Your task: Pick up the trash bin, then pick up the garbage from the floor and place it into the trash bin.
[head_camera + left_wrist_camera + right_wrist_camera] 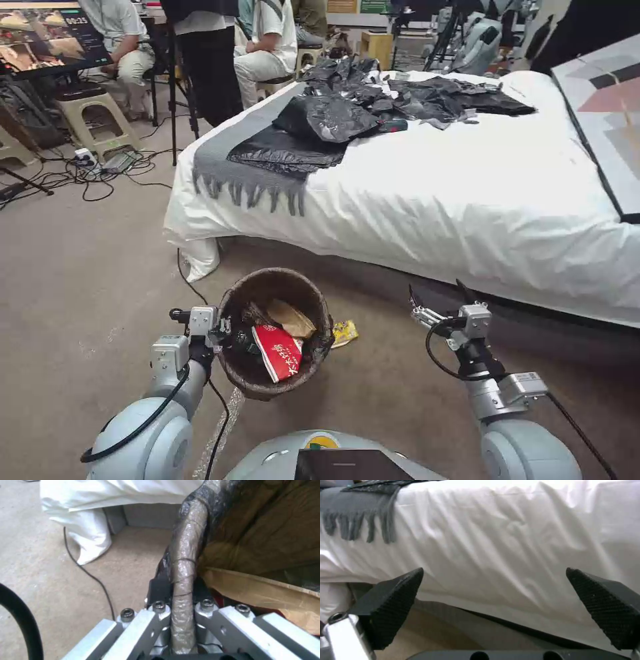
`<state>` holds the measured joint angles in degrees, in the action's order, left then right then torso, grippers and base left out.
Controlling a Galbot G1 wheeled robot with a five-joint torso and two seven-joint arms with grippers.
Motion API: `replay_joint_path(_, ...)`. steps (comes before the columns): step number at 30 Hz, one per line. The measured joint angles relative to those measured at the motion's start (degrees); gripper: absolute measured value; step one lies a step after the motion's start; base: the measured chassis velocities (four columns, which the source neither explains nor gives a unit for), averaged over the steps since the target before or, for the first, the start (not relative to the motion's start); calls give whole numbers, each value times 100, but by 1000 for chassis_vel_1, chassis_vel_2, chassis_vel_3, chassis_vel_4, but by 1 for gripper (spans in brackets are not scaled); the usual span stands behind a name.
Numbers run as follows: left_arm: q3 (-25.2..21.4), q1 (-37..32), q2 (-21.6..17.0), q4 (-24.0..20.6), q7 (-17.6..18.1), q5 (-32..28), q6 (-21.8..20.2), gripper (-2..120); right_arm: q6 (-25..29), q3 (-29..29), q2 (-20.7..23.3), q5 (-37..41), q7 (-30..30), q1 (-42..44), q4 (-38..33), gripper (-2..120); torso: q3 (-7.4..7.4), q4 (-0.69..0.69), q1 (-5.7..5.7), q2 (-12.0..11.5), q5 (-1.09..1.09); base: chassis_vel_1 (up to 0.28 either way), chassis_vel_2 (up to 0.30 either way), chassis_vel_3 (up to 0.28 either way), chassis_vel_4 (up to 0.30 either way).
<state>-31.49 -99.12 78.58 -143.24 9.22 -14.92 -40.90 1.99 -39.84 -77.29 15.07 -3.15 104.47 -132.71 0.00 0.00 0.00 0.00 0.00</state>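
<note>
The robot's torso [333,457] is sitting nearest the camera, with the bin [248,377] hanging just beyond it, left of centre. The left gripper [223,328] is clamping the bin's left rim: in the left wrist view its fingers [160,590] are pressing from both sides onto the bag-wrapped rim [185,562], one inside and one outside. The bin appears to be lifted off the carpet [80,267], though its base is hidden, so that is a judgement. Inside are lying a red carton [279,351] and a tan cardboard piece [292,318].

Just right of the bin, a yellow wrapper [345,331] is lying on the carpet, close to the bin's right rim. It looks like the next piece of garbage to collect. Farther right, the right gripper [440,299] is hovering empty near the bed's edge, its jaws spread wide; the right wrist view is showing both pads [396,600] far apart with the white sheet [506,545] between them.

To do this step well, the right gripper should be coming down leftward over the wrapper, pinching it at a raised fold rather than scraping the carpet. The left arm should be keeping the bin level and steady, since a one-sided rim grip is likely to let it tilt.

Beyond, the bed [467,200] is carrying black bags [327,120] and a grey scarf [220,167]; a cable [190,283] is trailing on the floor on the left.
</note>
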Motion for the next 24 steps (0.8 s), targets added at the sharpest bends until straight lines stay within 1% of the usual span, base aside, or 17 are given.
replay_joint_path(24,7,1,8,0,-9,7,6,2,-3,-27,12,49,-1,3,44,100,0,0,0,0,0,55,61,52,54)
